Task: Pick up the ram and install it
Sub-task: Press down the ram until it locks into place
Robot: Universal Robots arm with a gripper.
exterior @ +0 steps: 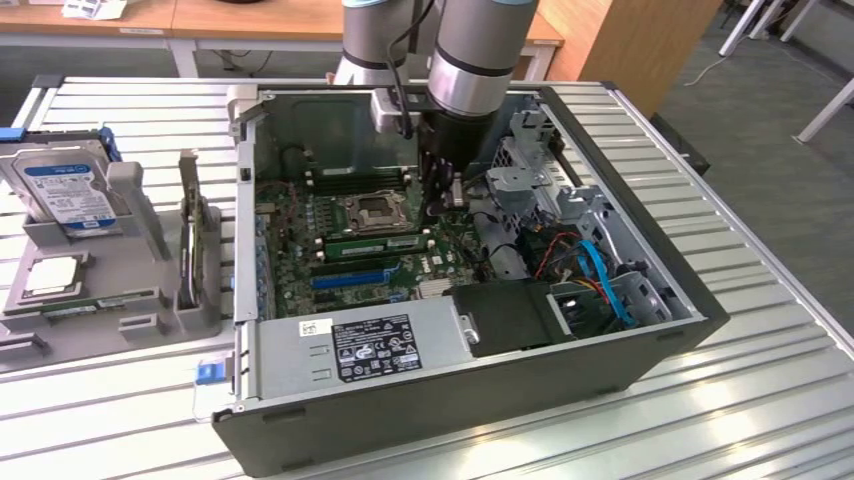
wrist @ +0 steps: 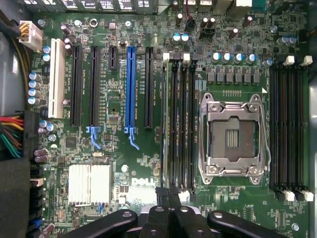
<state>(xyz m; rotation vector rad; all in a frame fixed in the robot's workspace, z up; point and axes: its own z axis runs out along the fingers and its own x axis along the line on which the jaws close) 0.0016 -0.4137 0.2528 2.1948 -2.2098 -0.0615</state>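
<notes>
The ram (exterior: 380, 241) is a thin green stick standing on edge in a memory slot of the motherboard (exterior: 300, 262), just beside the empty processor socket (exterior: 370, 212). In the wrist view the ram (wrist: 163, 124) appears edge-on in the outermost slot of the bank next to the socket (wrist: 233, 136). My gripper (exterior: 451, 200) reaches down into the open computer case, close over one end of that slot bank. Its black fingers are shut together, and the gripper (wrist: 167, 194) sits right at the end of the ram's slot. Whether the tips touch the stick is hidden.
The grey case wall (exterior: 467, 410) surrounds the board, with a power supply (exterior: 367, 345) and blue and orange cables (exterior: 601, 275) inside. A grey fixture (exterior: 200, 300) to the exterior view's left carries a hard drive (exterior: 67, 190) and a silver chip (exterior: 51, 275). A second bank of slots (wrist: 290, 124) lies beyond the socket.
</notes>
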